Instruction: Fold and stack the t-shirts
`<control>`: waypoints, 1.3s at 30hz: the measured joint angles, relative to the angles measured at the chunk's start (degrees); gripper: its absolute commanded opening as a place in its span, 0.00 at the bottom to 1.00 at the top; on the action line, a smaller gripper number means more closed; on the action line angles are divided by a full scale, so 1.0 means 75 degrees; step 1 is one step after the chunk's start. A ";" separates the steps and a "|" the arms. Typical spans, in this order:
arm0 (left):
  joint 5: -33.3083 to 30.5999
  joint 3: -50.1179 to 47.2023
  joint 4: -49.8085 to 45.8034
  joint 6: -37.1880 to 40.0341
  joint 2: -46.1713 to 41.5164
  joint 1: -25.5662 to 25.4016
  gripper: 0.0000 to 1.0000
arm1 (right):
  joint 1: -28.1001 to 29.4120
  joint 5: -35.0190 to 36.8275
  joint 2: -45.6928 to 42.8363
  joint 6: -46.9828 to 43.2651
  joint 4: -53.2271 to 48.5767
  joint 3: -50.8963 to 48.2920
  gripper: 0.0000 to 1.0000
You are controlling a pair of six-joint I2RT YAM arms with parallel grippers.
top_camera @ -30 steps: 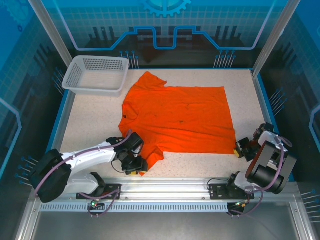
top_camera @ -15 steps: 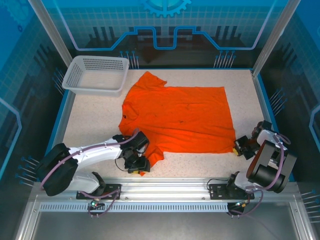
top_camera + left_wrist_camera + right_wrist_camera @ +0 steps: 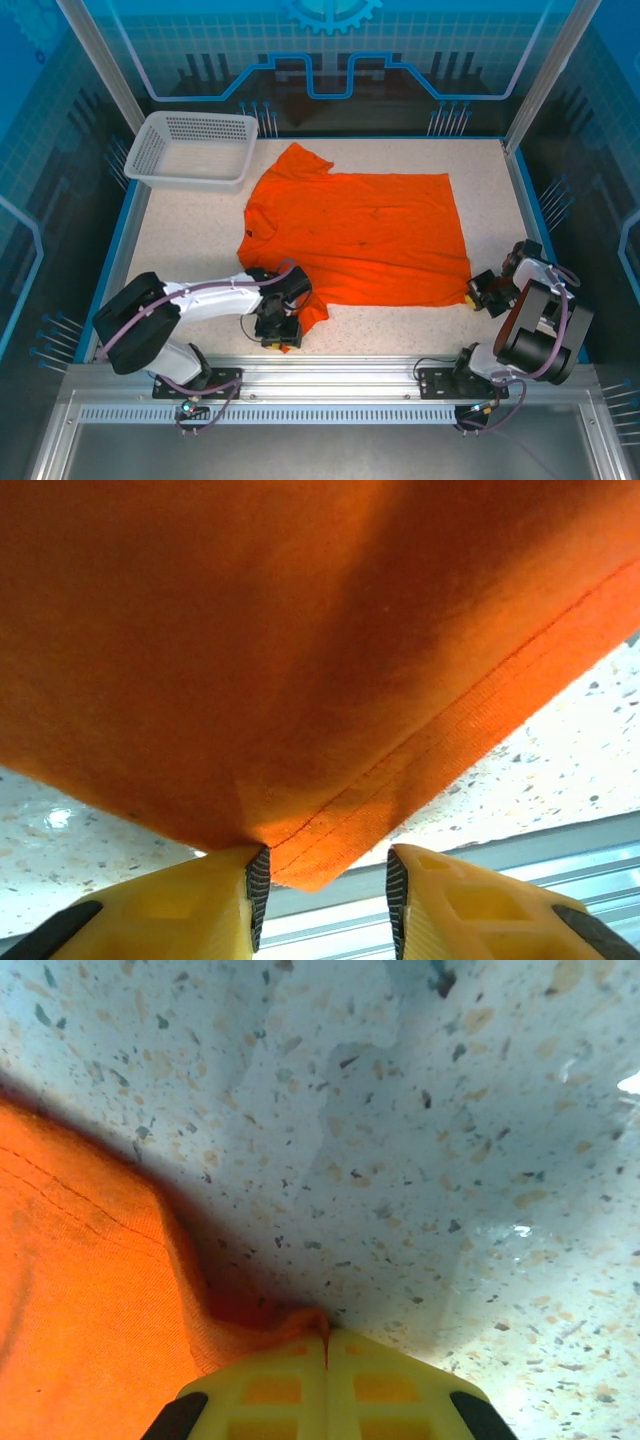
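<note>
From the top camera, a bright orange short-sleeved t-shirt [image 3: 360, 235] of plain soft fabric is lying spread flat on the speckled light bench [image 3: 180, 240]. Its collar is pointing to the left and its bottom hem to the right. A white plastic mesh basket [image 3: 185, 181] is standing at the far left corner of the bench, just beside the far sleeve. The left fingers [image 3: 277, 338] are resting at the tip of the near sleeve, close to the near edge. The right fingers [image 3: 473, 296] are sitting at the near right corner of the hem.

From the left wrist camera, the t-shirt [image 3: 300, 630] is covering most of the picture, with a stitched hem running to a pointed corner. The two yellow fingertips [image 3: 200, 895] are standing apart, not clenched. The pointed corner is hanging between them, and the left pad is touching the fabric. The bench [image 3: 580, 770] is showing beside the hem.

From the right wrist camera, the right fingers [image 3: 326, 1360] are pressed together and are pinching a small raised fold of the t-shirt [image 3: 80, 1310]. The bench [image 3: 400, 1140] is lying beyond it.
</note>
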 measured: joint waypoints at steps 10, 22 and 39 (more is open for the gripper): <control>-0.0460 0.0277 -0.0440 0.0195 0.0341 -0.0187 0.16 | 0.0000 0.0079 0.0003 -0.0006 -0.0003 0.0044 0.00; -0.0863 0.0487 -0.0731 0.0367 0.0382 -0.0221 0.00 | 0.0029 0.0283 -0.0012 -0.0032 -0.0166 0.0221 0.00; -0.1105 0.3261 -0.2206 0.1923 -0.0020 0.1542 0.00 | 0.1323 0.0886 -0.0119 0.0128 -0.1040 0.1944 0.00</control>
